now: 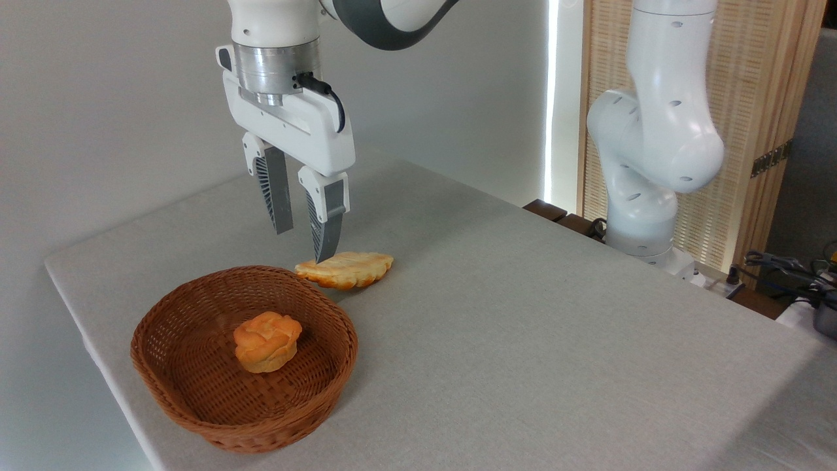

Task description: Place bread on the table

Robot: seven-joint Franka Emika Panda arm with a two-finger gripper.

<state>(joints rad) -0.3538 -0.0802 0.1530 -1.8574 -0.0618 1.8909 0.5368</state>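
Surroundings: grey table (523,314) against a plain pale wall, slatted wooden screen (752,131) at right behind my arm's base (644,229).
Writing: none I can read on anything.
Gripper: mine (303,243) hangs high above the basket, fingers apart, holding nothing.
Bread: bun (267,341) sits upright inside the basket (196,392), near its middle, at the table's near left corner.
Pastry: flat scalloped piece (345,269) lies on the table just beyond the basket rim; my right fingertip overlaps its left end in view, contact unclear.
Clutter: cables (785,265) at the far right, well apart.
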